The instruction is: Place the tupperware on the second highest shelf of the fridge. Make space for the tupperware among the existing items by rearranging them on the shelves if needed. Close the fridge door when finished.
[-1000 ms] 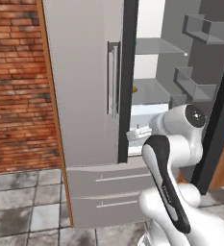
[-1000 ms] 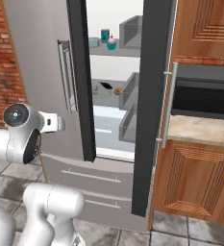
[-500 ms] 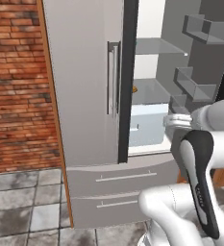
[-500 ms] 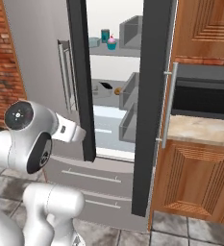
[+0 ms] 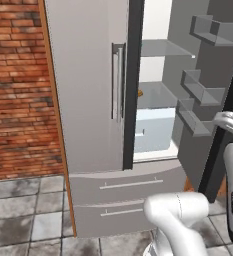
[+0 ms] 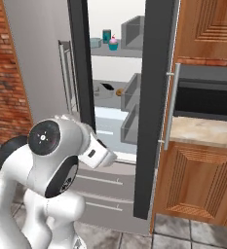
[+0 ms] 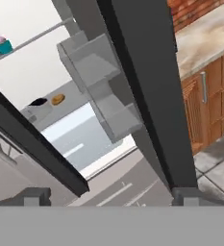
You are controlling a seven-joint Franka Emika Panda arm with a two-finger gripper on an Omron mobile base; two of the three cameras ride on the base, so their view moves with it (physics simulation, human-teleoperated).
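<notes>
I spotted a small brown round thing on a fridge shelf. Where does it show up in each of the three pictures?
Left base view: the brown round piece peeks out past the closed door, just above centre.
Right base view: above centre.
Hand view: left side, above the middle.
Shared landmark: the white drawer directly under it.

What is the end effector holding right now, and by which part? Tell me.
Nothing. The end effector is open and empty, facing the open fridge.

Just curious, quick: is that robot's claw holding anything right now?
Gripper: open, holding nothing, pointed at the open fridge.
</notes>
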